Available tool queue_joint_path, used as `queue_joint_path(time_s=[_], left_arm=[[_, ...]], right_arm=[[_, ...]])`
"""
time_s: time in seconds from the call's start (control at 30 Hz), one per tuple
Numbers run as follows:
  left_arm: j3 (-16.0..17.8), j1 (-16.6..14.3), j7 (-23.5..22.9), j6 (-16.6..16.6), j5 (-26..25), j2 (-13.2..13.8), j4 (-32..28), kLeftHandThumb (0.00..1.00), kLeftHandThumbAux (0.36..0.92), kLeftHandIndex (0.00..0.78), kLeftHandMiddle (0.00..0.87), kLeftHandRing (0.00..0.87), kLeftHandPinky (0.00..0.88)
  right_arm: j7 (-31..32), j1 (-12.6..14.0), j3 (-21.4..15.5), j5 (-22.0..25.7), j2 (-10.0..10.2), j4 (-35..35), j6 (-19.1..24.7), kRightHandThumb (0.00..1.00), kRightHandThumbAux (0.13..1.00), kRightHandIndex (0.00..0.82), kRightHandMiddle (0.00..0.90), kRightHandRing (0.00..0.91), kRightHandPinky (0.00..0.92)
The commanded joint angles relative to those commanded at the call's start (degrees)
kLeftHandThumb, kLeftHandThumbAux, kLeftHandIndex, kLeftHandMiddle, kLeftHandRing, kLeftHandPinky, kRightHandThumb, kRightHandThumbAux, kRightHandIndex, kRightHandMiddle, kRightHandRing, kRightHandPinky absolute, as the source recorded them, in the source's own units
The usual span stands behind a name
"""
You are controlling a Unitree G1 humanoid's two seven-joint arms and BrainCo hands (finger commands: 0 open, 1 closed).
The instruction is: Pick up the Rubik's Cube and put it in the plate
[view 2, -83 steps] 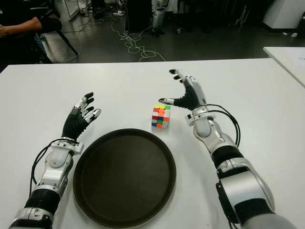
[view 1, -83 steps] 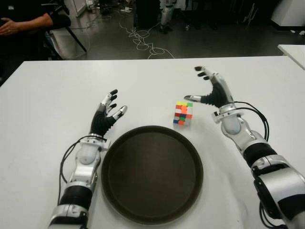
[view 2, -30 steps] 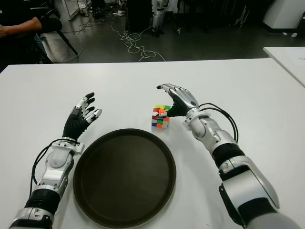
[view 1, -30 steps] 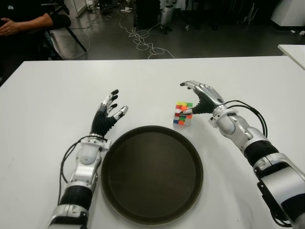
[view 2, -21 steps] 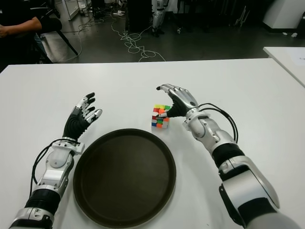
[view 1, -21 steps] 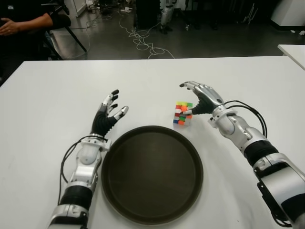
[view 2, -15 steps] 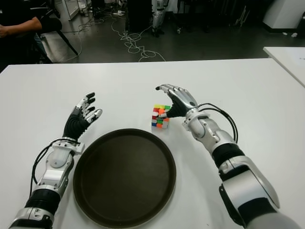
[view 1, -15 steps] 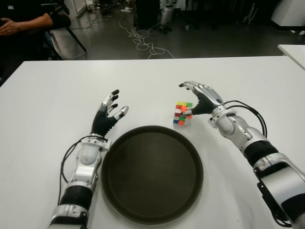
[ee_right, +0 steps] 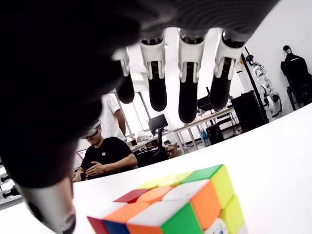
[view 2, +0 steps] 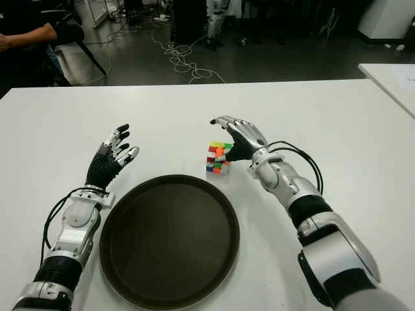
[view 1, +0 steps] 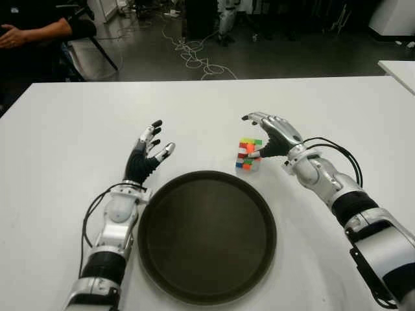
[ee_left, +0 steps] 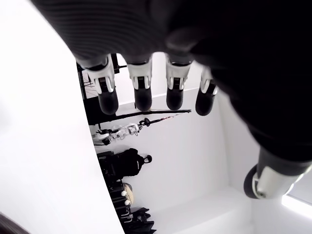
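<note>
The Rubik's Cube (view 1: pixel 248 155) sits on the white table (view 1: pixel 58 136), just beyond the far rim of the plate (view 1: pixel 207 236) and toward its right side, not in it. The right hand (view 1: pixel 271 134) arches over the cube from the right: its thumb tip shows in front of the cube's near side, while the four fingers (ee_right: pixel 187 87) hang spread above the top face with a clear gap beneath them in the right wrist view — unclenched, nothing grasped. The cube's top shows yellow, green and orange squares, and its near side red, blue and green ones. The plate is a round, dark brown dish with a low raised rim, lying flat near the robot's edge of the table between the two forearms, and it holds nothing. The left hand (view 1: pixel 146 154) shows just beside the plate's far left rim, palm turned inward, its fingers (ee_left: pixel 141 87) straight and fanned apart, holding nothing. A black cable loops along each forearm. Beyond the table's far edge lie a dark floor with a tangle of white cable (view 1: pixel 194 55) and, at the far left, a seated person's arm (view 1: pixel 39 31) — well apart from everything on the table.
</note>
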Motion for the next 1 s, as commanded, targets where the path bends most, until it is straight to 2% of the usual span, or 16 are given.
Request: queue_joint_path(time_s=[0.13, 0.27, 0.47, 0.8, 1.0], left_arm=[[-0.13, -0.22, 0.04, 0.10, 0.27, 0.15, 0.11, 0.000, 0.548, 0.019, 0.043, 0.000, 0.000], [-0.23, -0.10, -0.20, 0.14, 0.35, 0.13, -0.16, 0.000, 0.548, 0.017, 0.038, 0.000, 0.000], [-0.16, -0.04, -0.49, 0.22, 0.02, 0.04, -0.21, 0.000, 0.540, 0.016, 0.042, 0.000, 0.000], [-0.01, 0.16, -0.72, 0.62, -0.45, -0.16, -0.71, 0.000, 0.536, 0.015, 0.041, 0.000, 0.000], [0.07, 0.27, -0.41, 0.45, -0.40, -0.29, -0.88, 0.000, 0.549, 0.020, 0.051, 0.000, 0.000]], right_arm=[[-0.25, 0.12, 0.12, -0.05, 0.15, 0.15, -0.54, 0.000, 0.763, 0.213, 0.229, 0.258, 0.296], [-0.28, 0.28, 0.23, -0.14, 0.24, 0.13, -0.67, 0.000, 0.769, 0.220, 0.232, 0.254, 0.274], [0.10, 0.43, 0.57, -0.28, 0.47, 0.11, -0.54, 0.000, 0.778, 0.222, 0.231, 0.259, 0.294], [3.08, 0.54, 2.06, -1.27, 0.44, -0.83, 1.47, 0.000, 0.736, 0.182, 0.194, 0.211, 0.221], [4.11, 0.95, 2.60, -1.59, 0.42, -2.10, 3.04, 0.000, 0.730, 0.196, 0.195, 0.199, 0.193]])
